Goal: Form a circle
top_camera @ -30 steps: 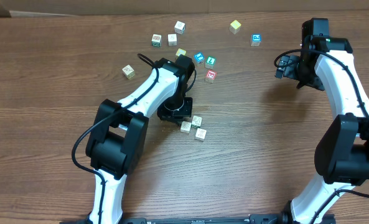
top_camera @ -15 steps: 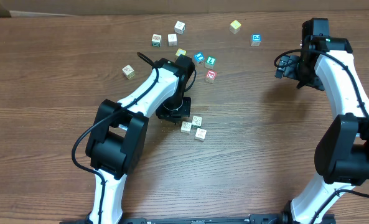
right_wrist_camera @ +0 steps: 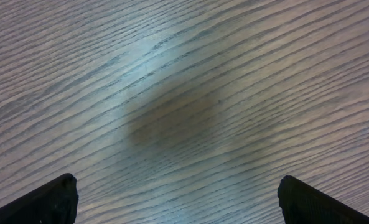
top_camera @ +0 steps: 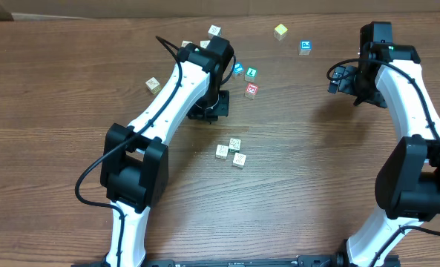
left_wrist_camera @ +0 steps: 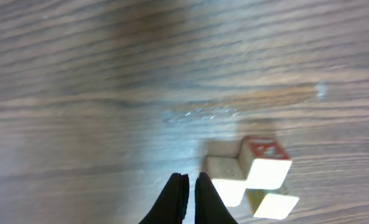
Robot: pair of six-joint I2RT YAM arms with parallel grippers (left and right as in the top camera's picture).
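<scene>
The circle is a small clump of three cream cubes on the wooden table, just below centre in the overhead view. The left wrist view shows the same clump with a red-printed face on one cube. My left gripper is shut and holds nothing, and it hangs above the table up and left of the clump. In its own view its fingertips sit just left of the cubes. My right gripper is open over bare wood at the far right, its jaws spread wide.
Loose cubes lie across the back of the table: a red-printed one, a blue-faced one, a teal one, a second blue one, a yellow one and cream ones. The left arm hides some.
The left arm has pulled back from beside the clump toward the far side of the table, its gripper still shut. The cubes and the right arm have not moved.
</scene>
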